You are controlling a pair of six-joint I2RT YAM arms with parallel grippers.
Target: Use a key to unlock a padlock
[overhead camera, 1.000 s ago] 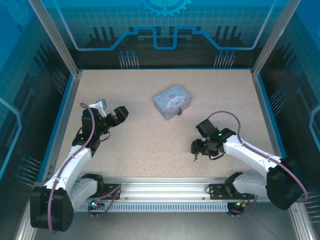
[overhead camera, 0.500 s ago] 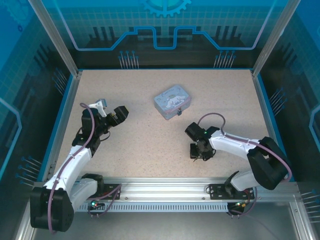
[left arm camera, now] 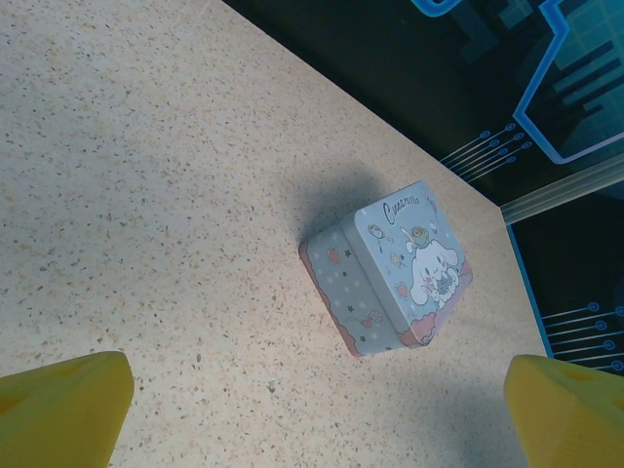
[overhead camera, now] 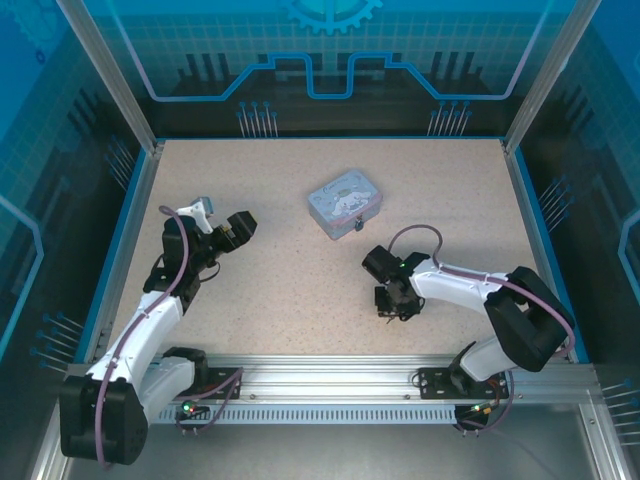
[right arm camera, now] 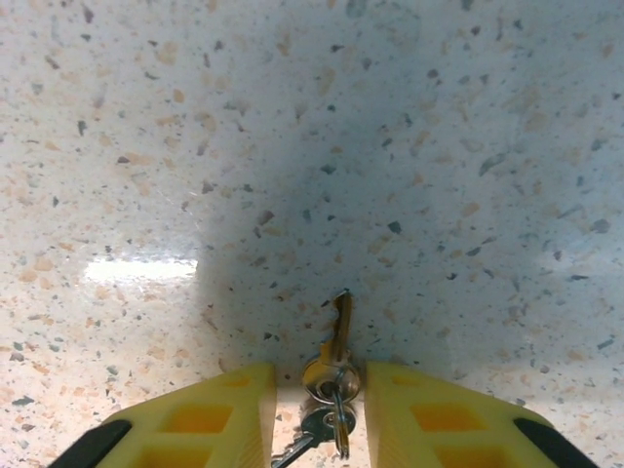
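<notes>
Here, the right gripper straddles the key lying on the table; whether it grips, I cannot tell. The left gripper gapes toward a tin lettered "Cinnamoro", the padlock just beside it

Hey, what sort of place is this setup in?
Probably an enclosed robot test cell: a speckled table walled by blue circuit-pattern panels on aluminium posts, with a left arm and right arm bolted to a metal rail at its near edge.

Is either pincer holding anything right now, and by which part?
Nothing yet. The right pincer flanks the key at its ringed head, slim gaps showing; the left pincer hangs open.
</notes>
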